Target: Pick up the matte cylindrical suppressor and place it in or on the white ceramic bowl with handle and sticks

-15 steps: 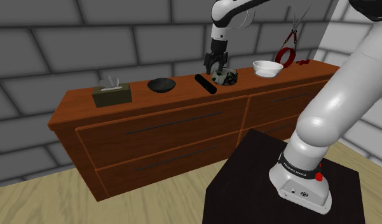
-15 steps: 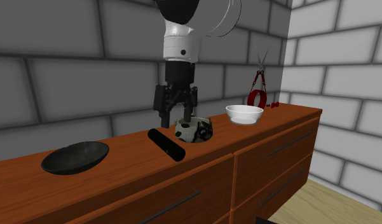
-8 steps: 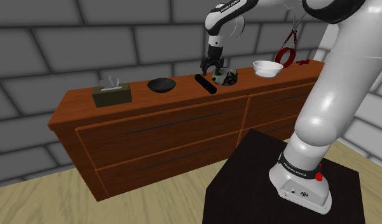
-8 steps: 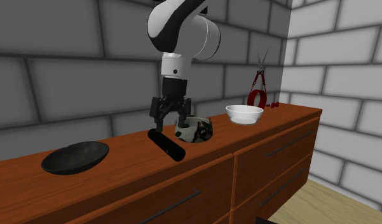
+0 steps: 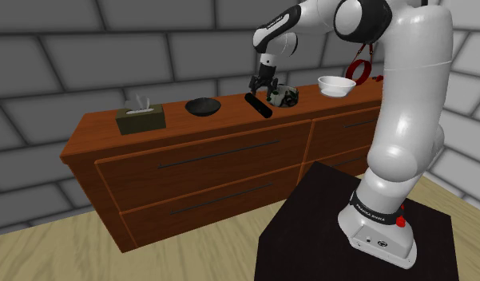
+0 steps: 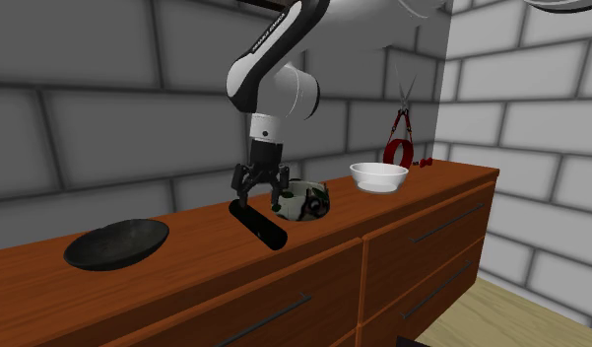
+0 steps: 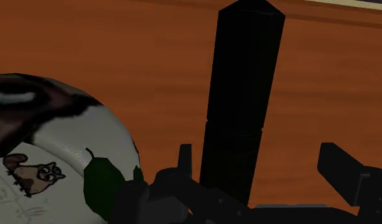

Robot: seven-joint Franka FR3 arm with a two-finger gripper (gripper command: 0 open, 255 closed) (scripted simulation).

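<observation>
**Tool** (image 7: pixel 259 162): black, two fingers, spread wide, nothing in its hold. It is low over the counter (image 5: pixel 190 132), with one finger on each side of the suppressor's wall-side end. Neither finger touches it.

**Suppressor** (image 6: pixel 260 224): plain black matte cylinder, lying flat on the counter and pointing out from the wall toward the front edge. The wrist view shows a seam partway along its length.
- Handling, as I judge it: rigid with no give, not fragile, probably light to middling in weight.
- The dull finish should give the pads fair purchase, but a round body may roll or pivot when squeezed.
- Best hold: across the width at about mid-length, so it lifts level.
- The tool now straddles it toward one end, so a grip there would likely let the free end droop.

**Printed bowl** (image 7: pixel 53 149): white with a raccoon and leaf print, just beside the suppressor and close to one finger. It could be nudged as the fingers close.

**White bowl** (image 5: pixel 336 84): further along the counter toward the shoulder view's right, well apart from the suppressor. I take it for the destination, though I can make out no handle or sticks.

**Dark bowl** (image 6: pixel 116 244): on the counter on the suppressor's other side, apart from it.
</observation>
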